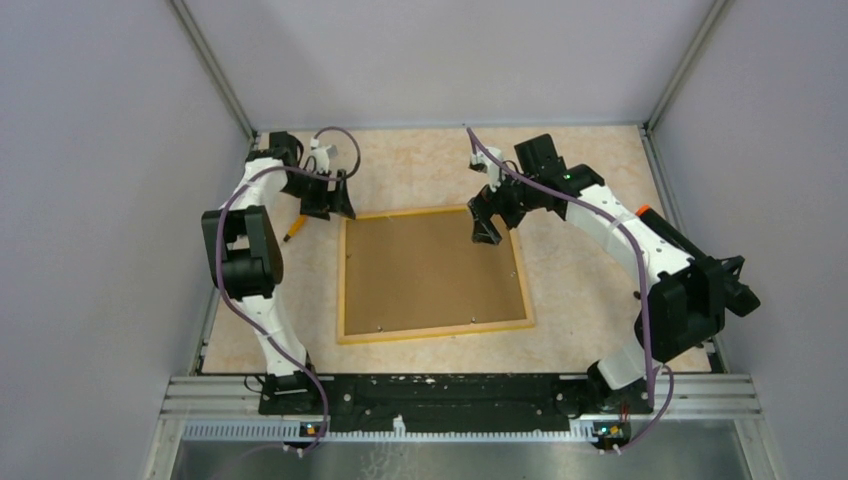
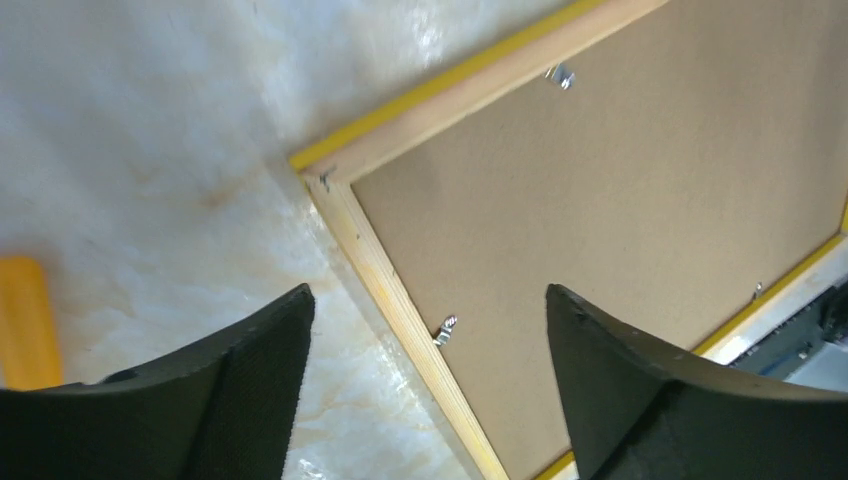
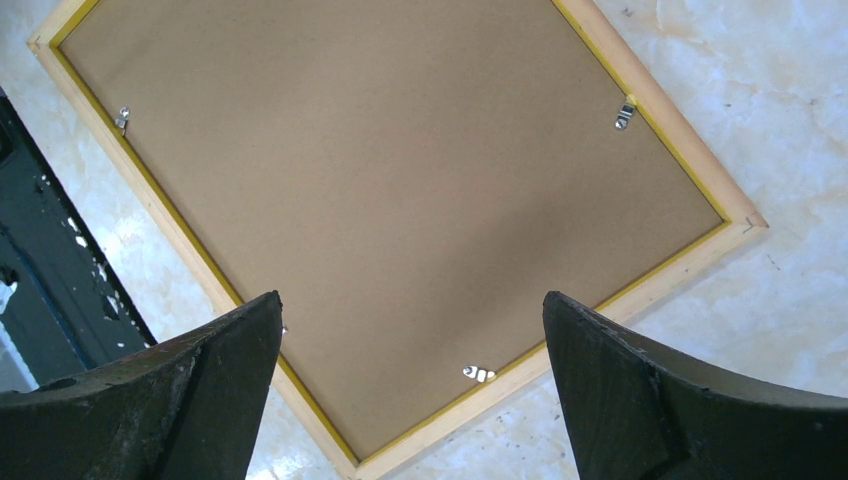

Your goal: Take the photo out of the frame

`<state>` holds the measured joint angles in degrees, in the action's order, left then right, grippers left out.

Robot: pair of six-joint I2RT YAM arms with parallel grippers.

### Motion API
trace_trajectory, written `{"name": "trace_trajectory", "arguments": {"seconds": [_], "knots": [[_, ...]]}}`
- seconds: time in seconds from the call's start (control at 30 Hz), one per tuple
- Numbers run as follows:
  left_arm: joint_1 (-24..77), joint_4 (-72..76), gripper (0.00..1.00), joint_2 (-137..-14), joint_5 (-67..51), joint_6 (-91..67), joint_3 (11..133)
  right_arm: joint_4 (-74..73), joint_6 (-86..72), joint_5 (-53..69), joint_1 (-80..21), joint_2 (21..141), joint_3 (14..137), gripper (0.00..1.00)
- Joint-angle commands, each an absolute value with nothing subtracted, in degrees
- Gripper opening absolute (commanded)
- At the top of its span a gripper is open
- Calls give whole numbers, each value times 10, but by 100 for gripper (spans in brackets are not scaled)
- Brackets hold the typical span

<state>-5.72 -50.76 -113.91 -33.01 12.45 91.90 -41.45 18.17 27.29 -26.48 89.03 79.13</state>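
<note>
Top external: seeing frame (image 1: 435,270) lying back-up at mid-tabletop (image 1: 580,180); finding left gripper (image 1: 325,203) hovering just off its far-left corner, fingers spread wide, gripping nothing; finding right gripper (image 1: 487,230) hanging over its far-right corner, likewise spread.

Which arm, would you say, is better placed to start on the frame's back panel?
Probably right: the right gripper hangs open over the back panel near a clip; the left gripper is beyond the frame's corner.
</note>
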Motion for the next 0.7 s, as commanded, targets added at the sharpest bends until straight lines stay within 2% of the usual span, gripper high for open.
{"name": "trace_trajectory", "arguments": {"seconds": [0.0, 0.07, 0.17, 0.4, 0.67], "knots": [[-43, -504, 99, -1068, -265, 157, 937, -394, 174, 289, -261, 901, 808, 99], [-47, -477, 99, -1034, -208, 174, 926, -394, 177, 285, -261, 901, 812, 99], [-70, -474, 99, -1012, -200, 245, 927, -394, 182, 276, -259, 901, 817, 99], [-90, -600, 99, -1095, -121, 384, 999, -409, 182, 272, -245, 917, 854, 99], [-69, -661, 82, -1213, -9, 429, 1092, -410, 170, 276, -239, 909, 839, 99]]}}
